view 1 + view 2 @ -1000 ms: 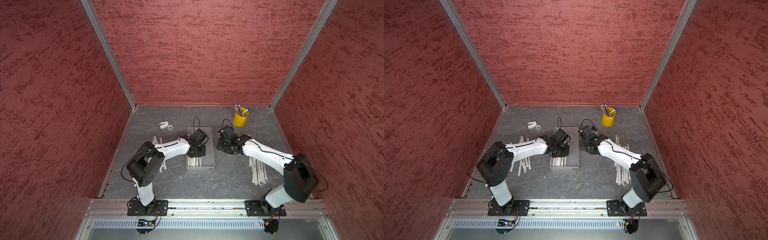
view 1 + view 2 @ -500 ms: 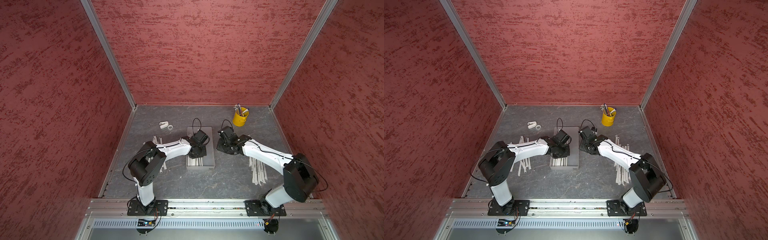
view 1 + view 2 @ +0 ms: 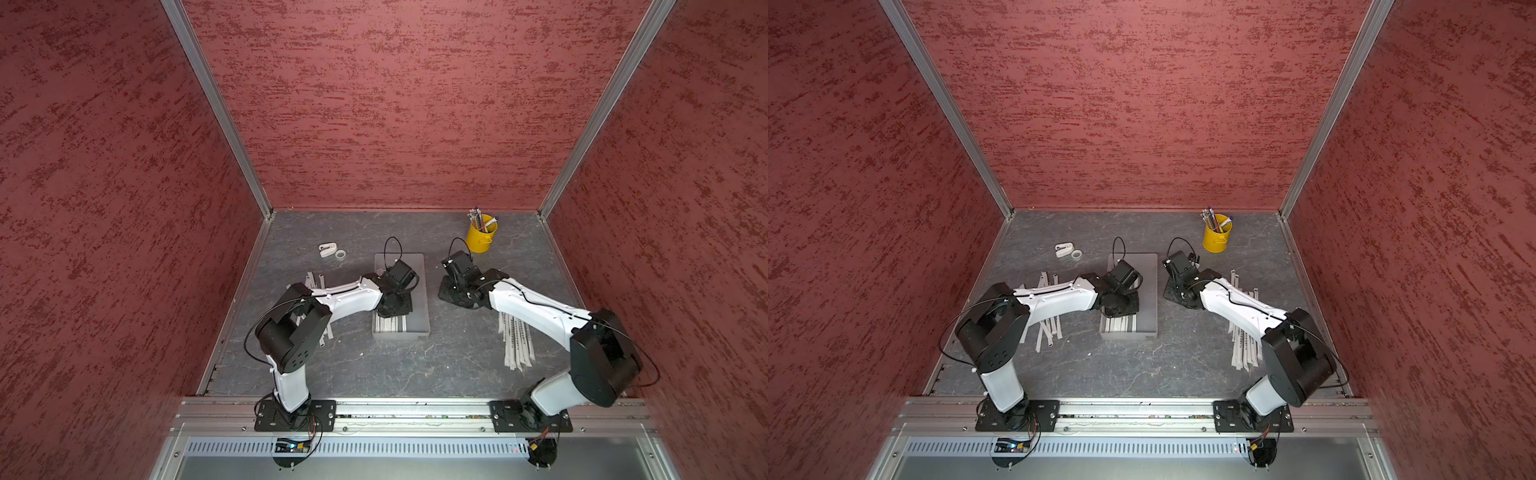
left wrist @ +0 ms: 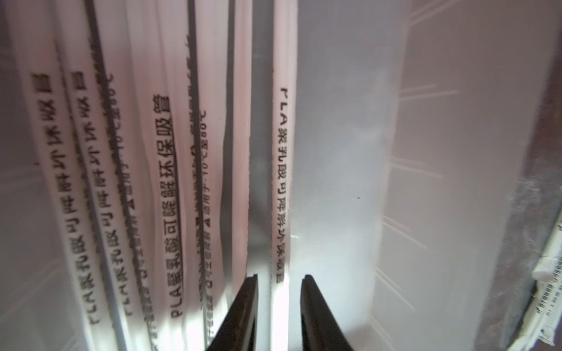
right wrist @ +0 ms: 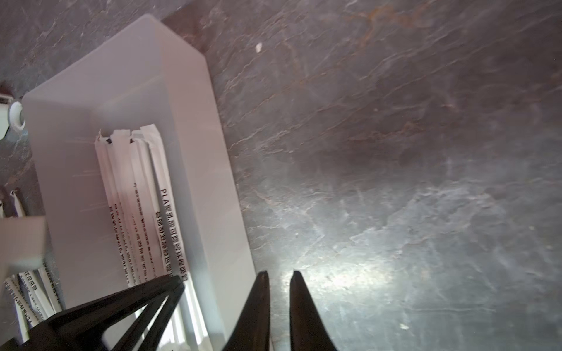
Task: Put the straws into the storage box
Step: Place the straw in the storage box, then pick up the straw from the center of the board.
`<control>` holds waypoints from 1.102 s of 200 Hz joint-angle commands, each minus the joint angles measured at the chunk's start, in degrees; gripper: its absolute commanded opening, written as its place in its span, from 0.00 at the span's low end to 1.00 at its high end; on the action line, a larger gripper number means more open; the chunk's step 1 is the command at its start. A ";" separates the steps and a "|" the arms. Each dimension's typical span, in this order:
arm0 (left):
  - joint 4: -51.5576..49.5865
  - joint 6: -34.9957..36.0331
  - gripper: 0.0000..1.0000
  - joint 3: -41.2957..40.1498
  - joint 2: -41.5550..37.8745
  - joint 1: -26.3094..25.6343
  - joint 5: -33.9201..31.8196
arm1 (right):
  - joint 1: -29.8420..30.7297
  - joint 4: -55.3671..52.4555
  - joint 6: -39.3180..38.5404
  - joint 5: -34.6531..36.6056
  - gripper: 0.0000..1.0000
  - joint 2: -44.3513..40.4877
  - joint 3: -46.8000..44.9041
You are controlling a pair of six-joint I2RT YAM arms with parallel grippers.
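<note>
- Top views are both showing the dark grey stone-patterned table (image 3: 374, 365) sitting inside red textured walls (image 3: 395, 104).
- The white-and-black left arm (image 3: 345, 297) is reaching over the shallow rectangular translucent whitish storage box (image 3: 420, 291), which is sitting mid-table. The right arm (image 3: 536, 309) is leaning toward the box's right side.
- White paper-wrapped straws (image 3: 390, 325) with black print are lying lengthwise in the box's left half. A loose pile (image 3: 515, 343) is lying on the table to the right, and another pile (image 3: 1047, 328) to the left.
- The left gripper (image 4: 279, 276) is standing open low inside the box, with one straw (image 4: 281, 182) lying between its jaws and a gap on each side.
- The right gripper (image 5: 279, 273) is hanging over bare table just right of the box, its jaws parted by a narrow gap and holding nothing.
- A yellow round bucket-shaped cup (image 3: 480, 243) is standing at the far right with pens (image 3: 478, 218) in it.
</note>
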 commanded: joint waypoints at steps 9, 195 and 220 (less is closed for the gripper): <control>0.14 4.73 0.37 0.63 -11.36 -0.61 -0.62 | -8.97 -7.24 -5.26 0.56 0.18 -6.28 -3.75; 10.40 13.94 0.85 -19.94 -27.09 15.30 -6.35 | -25.90 0.04 -16.83 8.04 0.23 15.30 2.35; 10.27 14.11 0.85 -19.71 -26.79 15.26 -6.33 | -25.99 0.82 -16.79 6.50 0.21 17.03 2.49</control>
